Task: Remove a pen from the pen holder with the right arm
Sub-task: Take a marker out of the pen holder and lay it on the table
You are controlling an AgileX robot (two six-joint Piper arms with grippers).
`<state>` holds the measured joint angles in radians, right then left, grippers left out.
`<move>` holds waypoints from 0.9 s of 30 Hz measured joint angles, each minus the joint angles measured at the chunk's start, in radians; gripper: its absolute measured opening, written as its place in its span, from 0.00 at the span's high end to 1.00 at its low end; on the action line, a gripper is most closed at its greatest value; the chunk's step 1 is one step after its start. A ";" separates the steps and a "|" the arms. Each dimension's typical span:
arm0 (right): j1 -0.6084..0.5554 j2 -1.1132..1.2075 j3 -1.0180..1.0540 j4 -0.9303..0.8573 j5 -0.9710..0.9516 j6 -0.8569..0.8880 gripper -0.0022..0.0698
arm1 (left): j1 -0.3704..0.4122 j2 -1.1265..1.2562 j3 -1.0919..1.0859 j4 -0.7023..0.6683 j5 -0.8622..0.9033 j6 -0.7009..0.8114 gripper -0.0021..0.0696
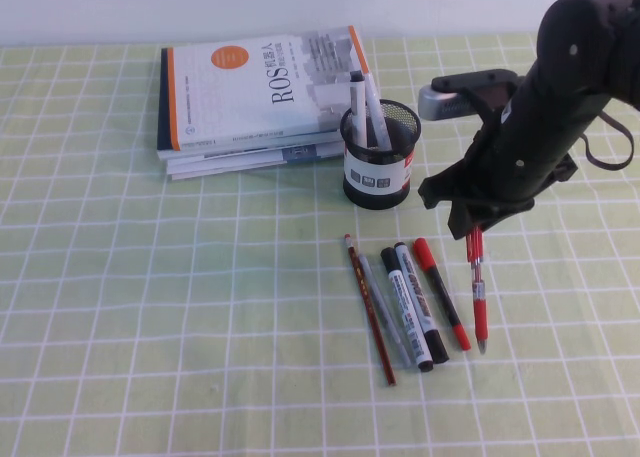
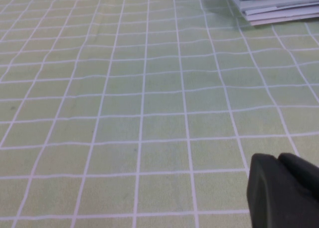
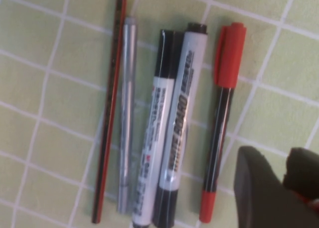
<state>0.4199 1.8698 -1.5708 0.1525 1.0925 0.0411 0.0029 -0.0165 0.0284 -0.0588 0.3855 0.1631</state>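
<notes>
Five pens lay in a row (image 1: 408, 292); beside them, near the holder (image 1: 378, 162), our right gripper (image 1: 471, 231) pinched a red pen (image 1: 479, 297) low, likely to lay it alongside; left gripper (image 2: 284, 190), fingers pressed together, hung over cloth (image 2: 149, 113).

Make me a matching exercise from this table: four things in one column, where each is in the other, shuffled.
1 two white markers
2 red ballpoint pen
3 right gripper
4 left gripper

A over bare green checked cloth
B rightmost pen, right of the red marker
C standing in the black mesh pen holder
D above the ballpoint's top end

Pairs: 1-C, 2-B, 3-D, 4-A
</notes>
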 joint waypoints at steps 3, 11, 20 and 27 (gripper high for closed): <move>-0.006 0.039 -0.024 0.000 0.004 -0.007 0.87 | 0.000 0.000 0.000 0.000 0.000 0.000 0.98; -0.007 0.115 -0.067 0.006 0.000 -0.041 0.87 | 0.000 0.000 0.000 0.000 0.000 0.000 0.98; -0.007 0.158 -0.076 0.029 -0.065 -0.058 0.88 | 0.000 0.000 0.000 0.000 0.000 0.000 0.98; -0.007 0.171 -0.076 0.035 -0.119 -0.058 0.91 | 0.000 0.000 0.000 0.000 0.000 0.000 0.98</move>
<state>0.4128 2.0406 -1.6465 0.1879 0.9739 -0.0169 0.0029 -0.0165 0.0284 -0.0588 0.3855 0.1631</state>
